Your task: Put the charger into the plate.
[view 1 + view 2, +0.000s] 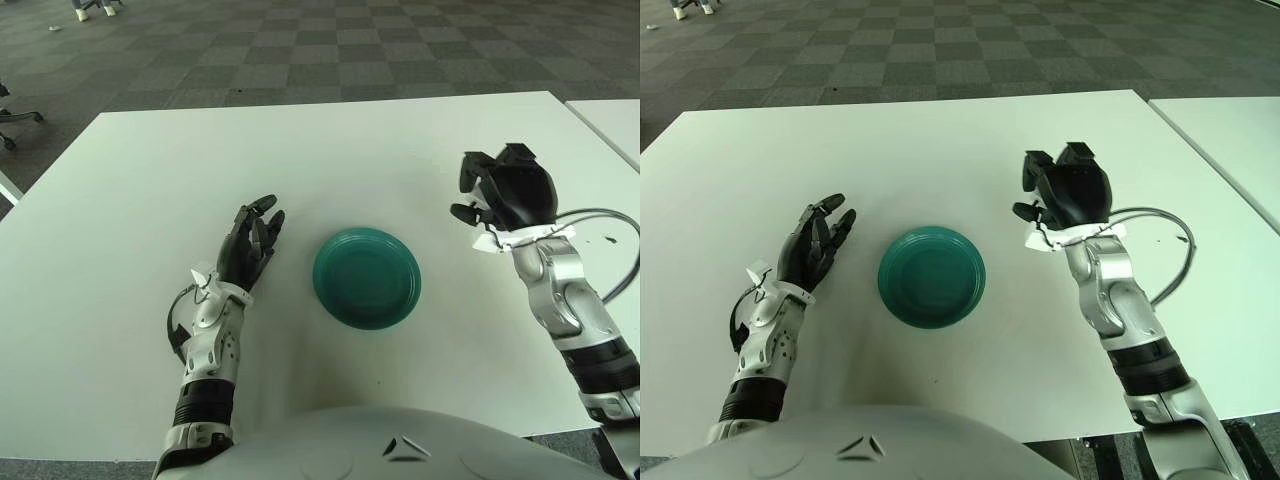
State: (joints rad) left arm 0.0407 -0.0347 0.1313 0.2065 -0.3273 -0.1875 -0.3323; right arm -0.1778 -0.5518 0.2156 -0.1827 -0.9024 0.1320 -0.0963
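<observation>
No readable text, labels, brands or nos. on any surface in either view.
</observation>
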